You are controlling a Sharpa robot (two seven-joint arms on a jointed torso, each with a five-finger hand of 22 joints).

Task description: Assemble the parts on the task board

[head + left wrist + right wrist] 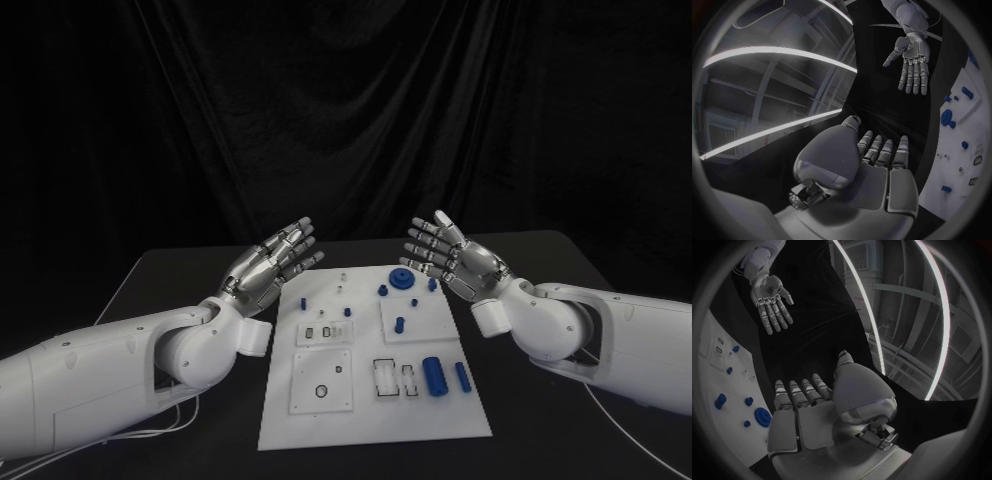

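Down on the black table [173, 270], the task board [375, 370] lies flat between the two arms, its blue parts [434, 377] scattered on it. Both the left hand [270, 265] and the right hand [454, 258] hover above its far end, fingers spread, palms facing each other, holding nothing.

White task board [372, 425] flat on the table, small blue parts [434, 378] scattered across it, some upright

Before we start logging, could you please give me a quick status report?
Left hand and right hand open, raised. Small blue parts untouched on white task board. Nothing in the way.
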